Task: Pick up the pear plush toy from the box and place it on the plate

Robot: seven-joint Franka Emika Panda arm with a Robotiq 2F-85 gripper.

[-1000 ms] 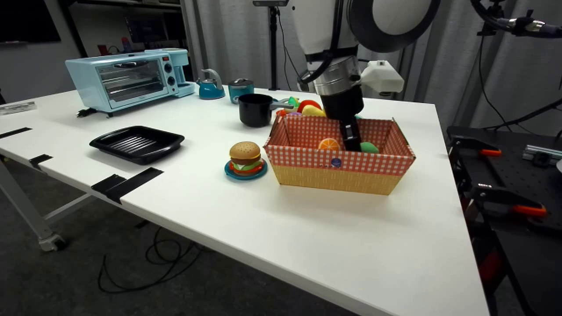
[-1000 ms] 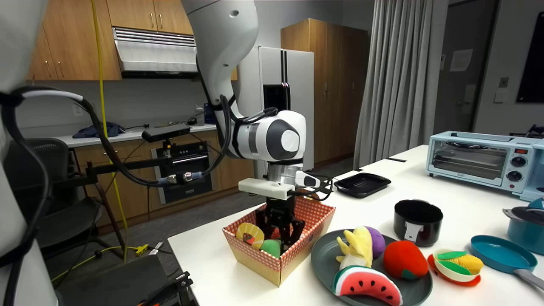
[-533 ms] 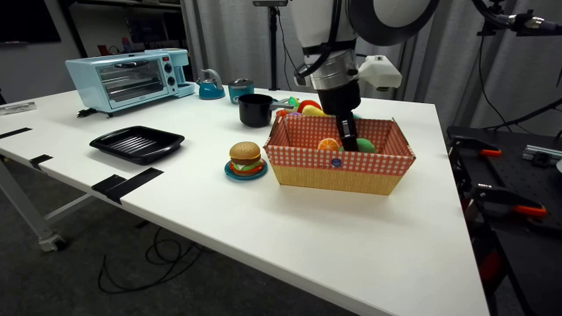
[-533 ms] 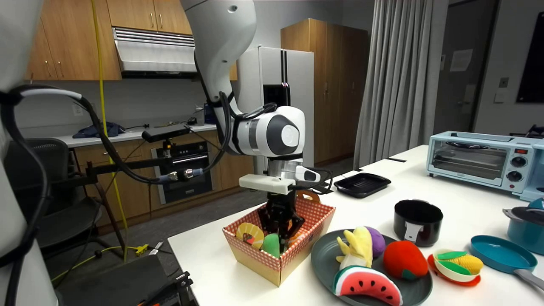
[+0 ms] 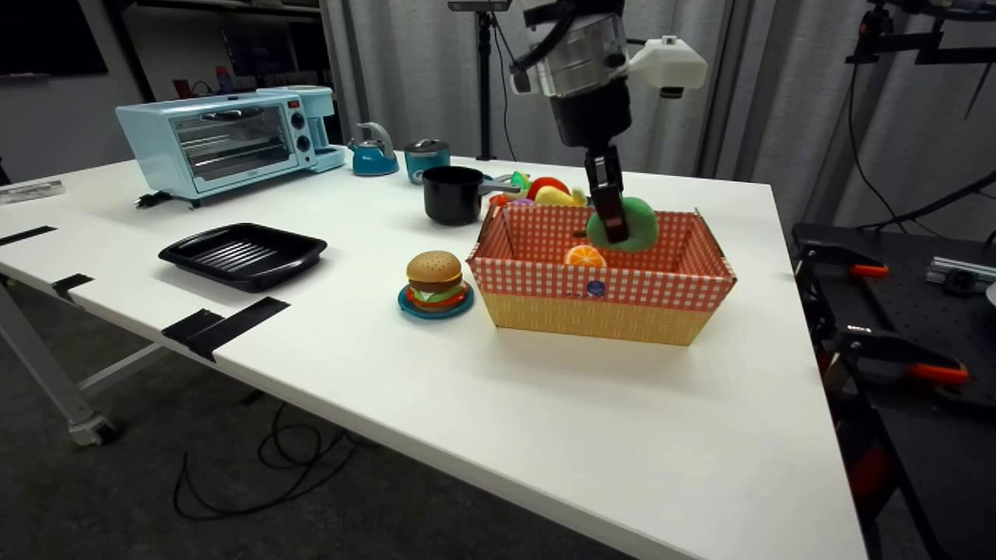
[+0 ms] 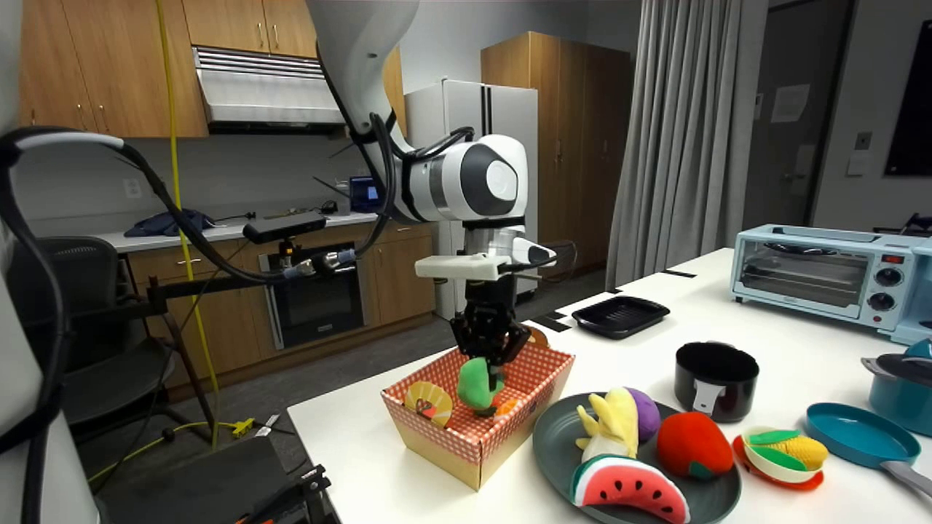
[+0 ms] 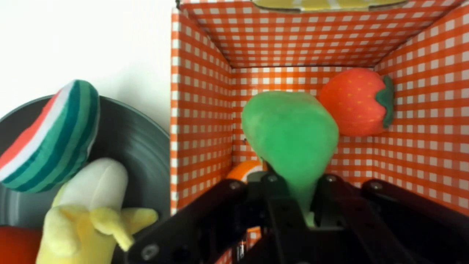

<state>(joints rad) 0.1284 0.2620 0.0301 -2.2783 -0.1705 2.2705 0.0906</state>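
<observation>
The green pear plush toy [image 5: 640,224] is held up over the red-checked box [image 5: 591,315], around rim height. It shows in both exterior views [image 6: 475,384] and the wrist view [image 7: 289,128]. My gripper [image 7: 300,185] is shut on the pear's narrow end, one finger on each side, and the wide end points outward. The dark grey plate [image 6: 561,440] stands beside the box, and part of it shows in the wrist view [image 7: 135,128]. It bears a banana [image 6: 615,422], a watermelon slice [image 6: 630,486], a red toy [image 6: 694,444] and a purple toy [image 6: 644,415].
An orange [image 5: 585,257] and a strawberry [image 7: 353,102] lie in the box. A black pot [image 6: 716,382], a corn toy on a small dish [image 6: 790,451] and a teal pan [image 6: 863,433] stand past the plate. A toy burger [image 5: 434,276] stands beside the box.
My gripper has closed on the pear and risen with it from inside the box to around rim height. The box, plate and other toys have stayed in place.
</observation>
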